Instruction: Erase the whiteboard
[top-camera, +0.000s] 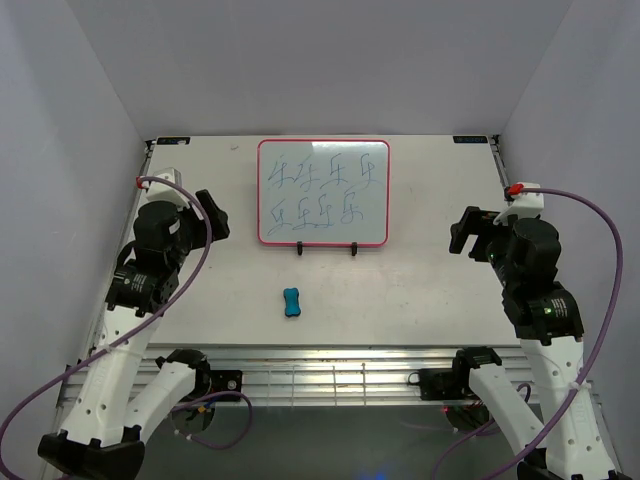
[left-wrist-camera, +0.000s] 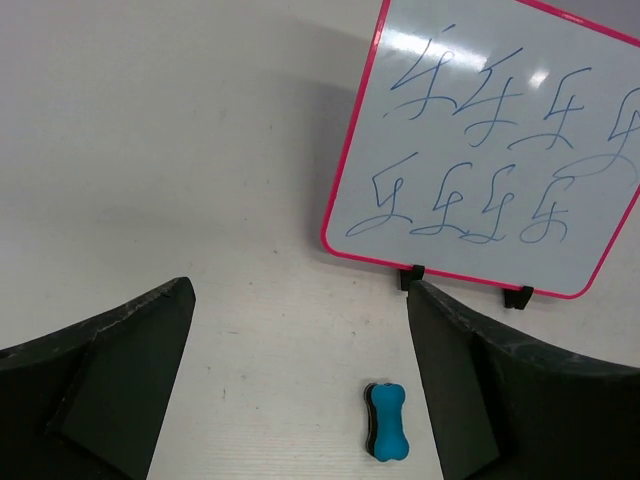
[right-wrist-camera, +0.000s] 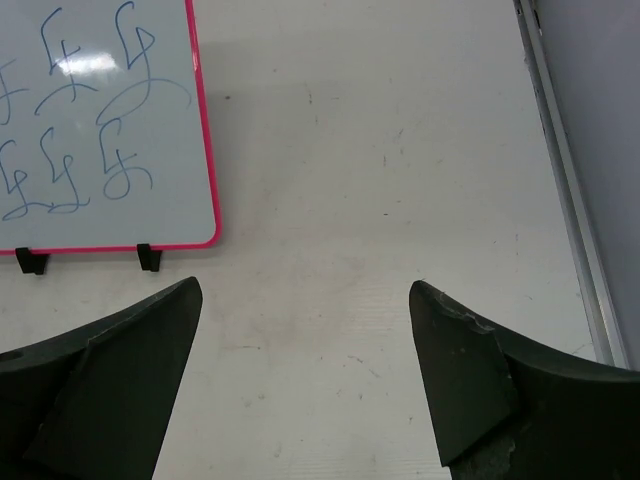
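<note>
- The rectangular glossy whiteboard with the thin pink-red frame (top-camera: 323, 192) stands at the far middle of the white table (top-camera: 430, 285). Its long axis runs left to right and its face is turned toward the arms.
- It is propped on a thin black wire stand (top-camera: 299, 247), whose 2 feet show at its near edge.
- It carries 2 rows of blue-green scribbles, 4 in each row.
- A small blue bone-shaped eraser (top-camera: 291, 302) lies nearer the arms, apart from the board, with its long axis running roughly near to far.
- The left wrist view shows the eraser (left-wrist-camera: 387, 422) and most of the board (left-wrist-camera: 480, 150); the left gripper (left-wrist-camera: 300, 290) has its jaws wide apart and empty.
- The right wrist view shows only the board's right part (right-wrist-camera: 100, 130), both stand feet (right-wrist-camera: 148, 257) and a metal edge rail (right-wrist-camera: 570, 200); the right gripper (right-wrist-camera: 305, 288) is likewise spread and empty.
</note>
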